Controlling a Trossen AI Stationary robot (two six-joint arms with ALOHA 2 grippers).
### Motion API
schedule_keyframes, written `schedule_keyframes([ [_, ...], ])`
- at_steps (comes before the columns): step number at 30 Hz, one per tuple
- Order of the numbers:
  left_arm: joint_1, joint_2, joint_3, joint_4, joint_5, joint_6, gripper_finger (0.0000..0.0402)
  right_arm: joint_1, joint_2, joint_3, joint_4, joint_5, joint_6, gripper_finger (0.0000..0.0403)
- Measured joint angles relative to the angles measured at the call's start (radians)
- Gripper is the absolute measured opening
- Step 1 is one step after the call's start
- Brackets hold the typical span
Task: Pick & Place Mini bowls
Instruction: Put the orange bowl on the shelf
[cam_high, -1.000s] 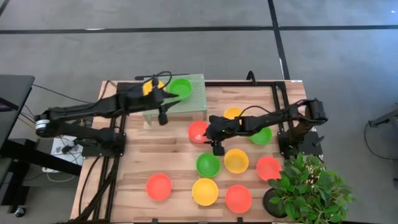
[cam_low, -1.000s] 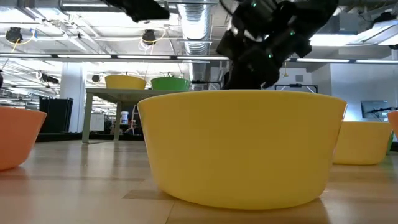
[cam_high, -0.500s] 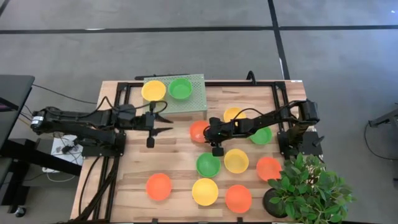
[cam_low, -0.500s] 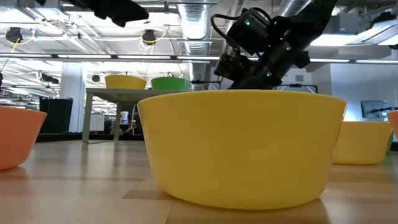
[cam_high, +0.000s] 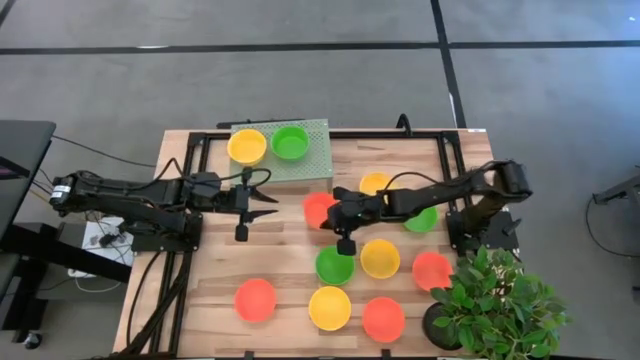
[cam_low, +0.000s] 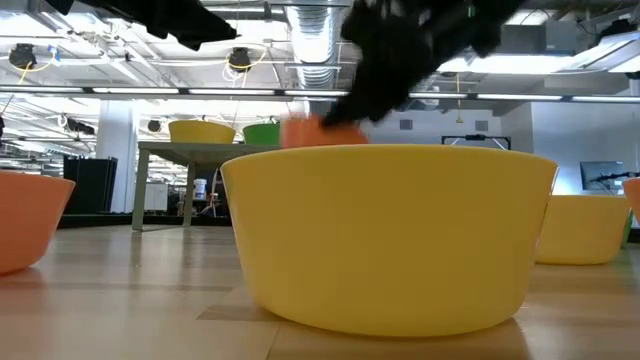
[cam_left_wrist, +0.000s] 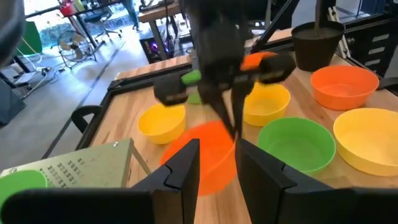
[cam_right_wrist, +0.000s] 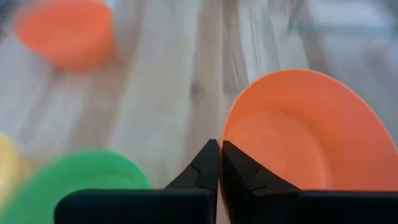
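My right gripper (cam_high: 333, 212) is shut on a red mini bowl (cam_high: 317, 207) near the table's middle. In the low view this bowl (cam_low: 312, 131) shows above the rim of the yellow bowl in front. My left gripper (cam_high: 268, 196) hovers open to the bowl's left, holding nothing. A yellow mini bowl (cam_high: 247, 146) and a green one (cam_high: 291, 142) sit on their bases on a green perforated platform (cam_high: 312, 167) at the far edge. Several more red, yellow and green mini bowls rest on the wood, among them a green one (cam_high: 335, 265) and a yellow one (cam_high: 380, 258). My right gripper pinches the red bowl's rim (cam_right_wrist: 224, 142) on the side toward the table's right, one finger inside the bowl and one outside. The fingers (cam_left_wrist: 231, 118) come at a slant from the right, pointing left and down. The bowl (cam_left_wrist: 210, 158) hangs tilted below them, clear of the table.
A potted plant (cam_high: 492, 300) stands at the near right corner. A yellow bowl (cam_high: 375, 183) and a green bowl (cam_high: 420, 218) lie under my right arm. Three bowls line the near edge: red (cam_high: 255, 299), yellow (cam_high: 330, 308), red (cam_high: 383, 319). Another red one (cam_high: 432, 270) sits beside the plant.
My right gripper has shut on the red bowl's rim and raised it off the table, so it now shows tilted above the yellow bowl in the low view. My left gripper has drawn back from the platform toward the table's near left and then kept still.
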Motion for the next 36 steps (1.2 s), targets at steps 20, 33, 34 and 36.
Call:
schedule_keyframes([
  [20, 0.000, 0.000, 0.000, 0.034, 0.000, 0.000, 0.0104, -0.213, -0.056, 0.241, -0.315, 0.286, -0.192, 0.0001],
  [33, 0.001, 0.000, 0.001, 0.060, 0.000, 0.000, 0.0104, -0.350, 0.165, 0.536, -0.630, 0.100, -0.203, 0.0000],
  [34, 0.001, 0.000, 0.001, 0.061, 0.000, 0.000, 0.0104, -0.351, 0.176, 0.557, -0.644, 0.099, -0.203, 0.0000],
  [36, 0.000, 0.000, 0.001, 0.061, 0.000, 0.000, 0.0104, -0.355, 0.202, 0.588, -0.644, 0.099, -0.208, 0.0000],
])
